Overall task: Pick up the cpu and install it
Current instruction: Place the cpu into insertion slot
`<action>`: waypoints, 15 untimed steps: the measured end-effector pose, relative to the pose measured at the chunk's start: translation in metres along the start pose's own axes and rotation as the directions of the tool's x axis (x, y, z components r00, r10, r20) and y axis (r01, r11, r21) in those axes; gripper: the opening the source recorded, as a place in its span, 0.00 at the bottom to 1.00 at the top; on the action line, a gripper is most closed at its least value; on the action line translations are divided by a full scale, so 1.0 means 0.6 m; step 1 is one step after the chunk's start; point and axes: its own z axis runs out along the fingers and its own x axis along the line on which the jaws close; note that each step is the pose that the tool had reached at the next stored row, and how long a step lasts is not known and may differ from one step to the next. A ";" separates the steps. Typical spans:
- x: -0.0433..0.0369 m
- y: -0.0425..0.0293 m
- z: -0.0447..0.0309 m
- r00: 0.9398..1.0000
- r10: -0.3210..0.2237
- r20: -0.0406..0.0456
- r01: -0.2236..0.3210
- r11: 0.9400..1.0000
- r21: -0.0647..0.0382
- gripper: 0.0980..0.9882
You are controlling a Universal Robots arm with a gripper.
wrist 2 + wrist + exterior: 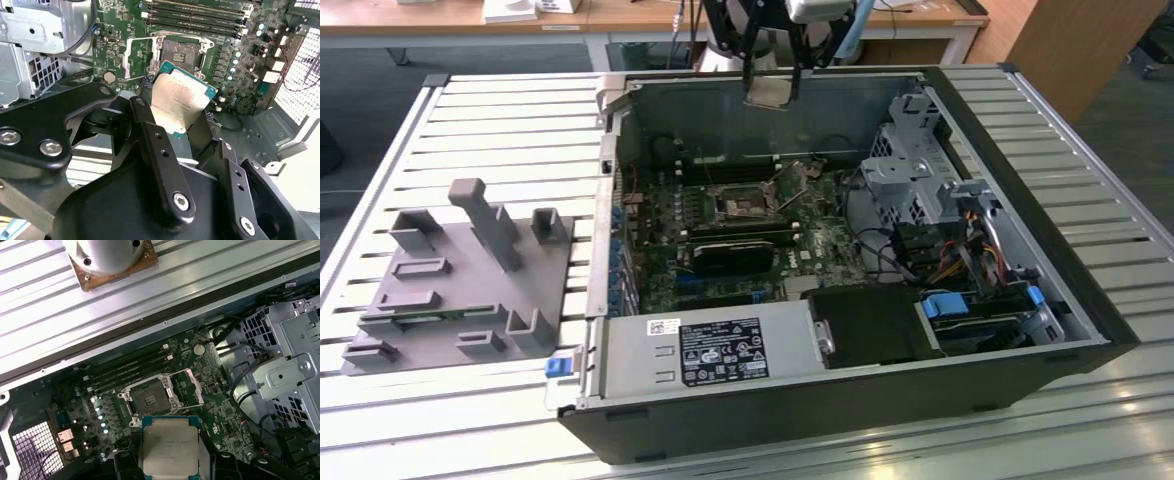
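The gripper [774,78] pinches the cpu [767,93] by its sides, high over the computer case [1067,300], at 12 o'clock from the empty socket [744,205] in the exterior view, probably to keep its underside free.

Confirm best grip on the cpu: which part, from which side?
Pinch two opposite thin edges of the cpu, coming from its metal-top side: it is a flat square plate, and the underside must stay free for the socket. The end effector holds it so now.
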 end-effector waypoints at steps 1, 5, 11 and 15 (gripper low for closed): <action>0.000 0.000 0.000 1.000 0.005 0.000 -0.005 1.000 0.000 0.49; 0.000 0.000 0.000 1.000 0.026 0.002 -0.026 1.000 0.000 0.49; 0.000 0.000 0.000 0.999 0.053 0.003 -0.053 0.999 0.001 0.49; 0.000 0.000 0.000 0.997 0.073 0.005 -0.073 0.997 0.001 0.49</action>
